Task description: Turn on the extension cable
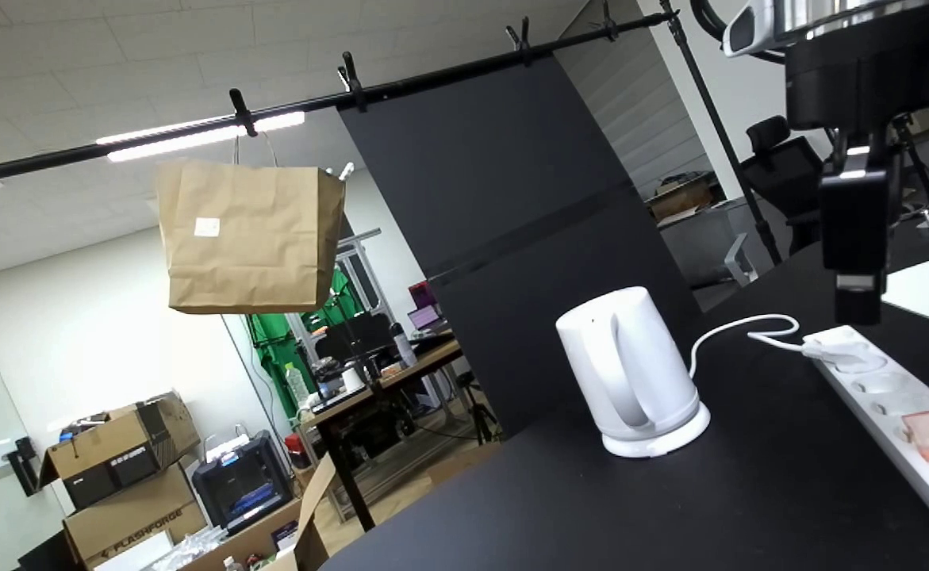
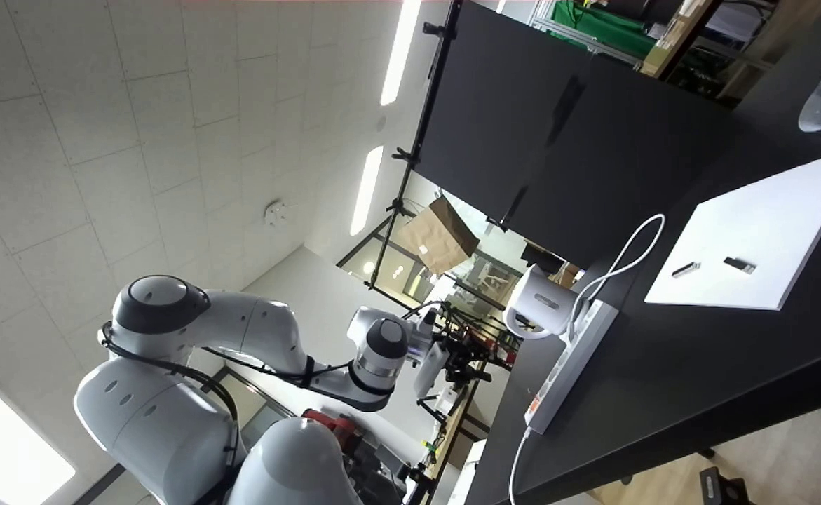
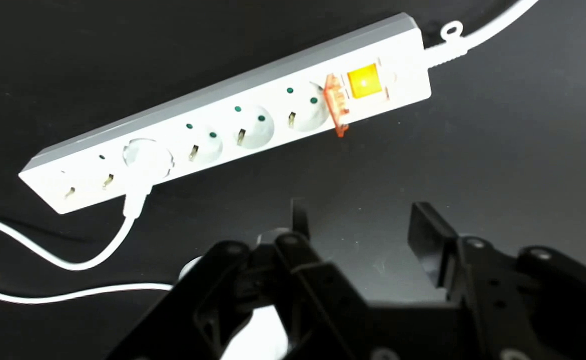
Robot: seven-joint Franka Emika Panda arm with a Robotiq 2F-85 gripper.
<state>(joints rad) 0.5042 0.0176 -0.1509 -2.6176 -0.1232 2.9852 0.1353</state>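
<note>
Strip (image 3: 226, 130) on matte black table (image 3: 498, 165): long flat bar, smooth white plastic, row of round recessed sockets (image 3: 260, 127). Wrist view: runs 8 to 2 o'clock, sits between 10 and 11 o'clock of gripper (image 3: 363, 230). Gripper released: blocky black fingers (image 3: 430, 235) well apart. Switch (image 3: 365, 81) near strip's 2 o'clock end, at 12 o'clock of gripper: squarish, bright yellow. Flap (image 3: 337, 102), thin translucent red-orange plastic, raised, just beside switch on its 8 o'clock side. Cord (image 3: 498, 25) leaves same end, white, smooth, ring-shaped tab (image 3: 444, 32) at its base. White plug (image 3: 147, 164) seated in a socket toward 8 o'clock end.

In both exterior views: kettle (image 1: 658, 373), smooth white, tapered cylinder, loop handle. In an exterior view it stands near strip, at its 11 o'clock; board (image 2: 768, 217), flat white slab, at strip's 2 o'clock. In an exterior view, bag (image 1: 250, 242), creased brown paper, hangs at 10 o'clock of kettle.
</note>
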